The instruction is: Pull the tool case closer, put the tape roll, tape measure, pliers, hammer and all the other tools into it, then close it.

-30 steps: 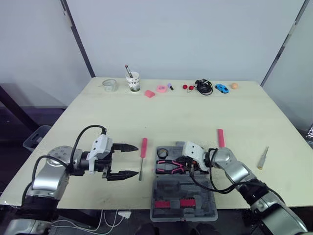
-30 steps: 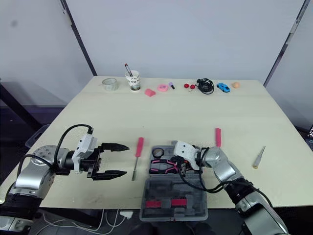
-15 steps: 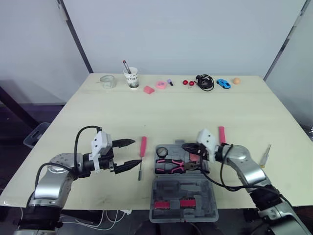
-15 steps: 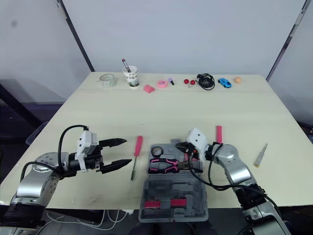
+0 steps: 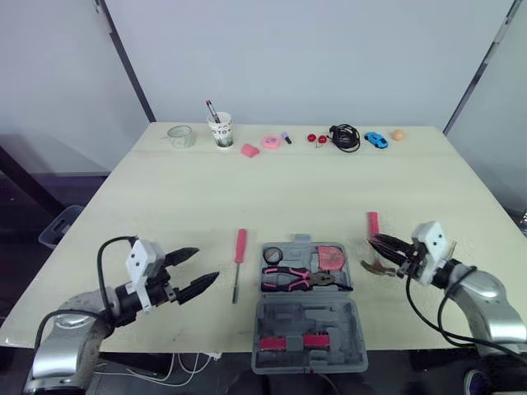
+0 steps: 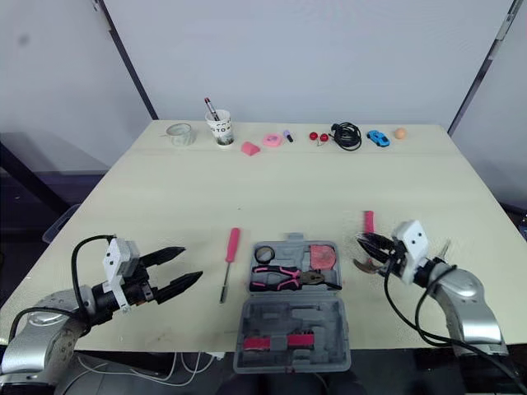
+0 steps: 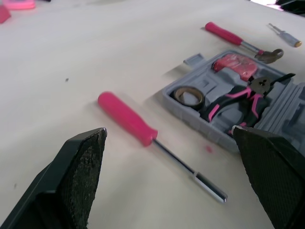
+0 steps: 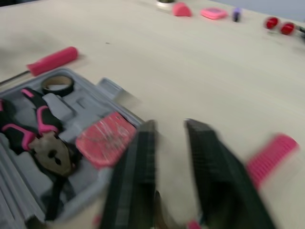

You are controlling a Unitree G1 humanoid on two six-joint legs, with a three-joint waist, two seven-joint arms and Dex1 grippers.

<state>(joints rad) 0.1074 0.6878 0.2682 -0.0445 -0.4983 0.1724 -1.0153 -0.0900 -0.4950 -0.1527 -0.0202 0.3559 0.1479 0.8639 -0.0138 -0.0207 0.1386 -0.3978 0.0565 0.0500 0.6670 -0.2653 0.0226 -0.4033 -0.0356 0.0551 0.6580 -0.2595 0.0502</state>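
Observation:
The grey tool case lies open at the table's near edge. Its far half holds the tape roll, the pink-handled pliers and the red tape measure. The hammer lies just right of the case, pink handle pointing away. My right gripper hovers nearly closed over its shaft, nothing between the fingers. A pink-handled screwdriver lies left of the case. My left gripper is open, left of that screwdriver and apart from it. A small screwdriver lies right of the hammer.
Along the table's far edge stand a paper cup with a pen, a clear glass cup, small pink items, a black cable, a blue toy car and an orange ball.
My right gripper moved right to the hammer. My left gripper drew back left, away from the screwdriver.

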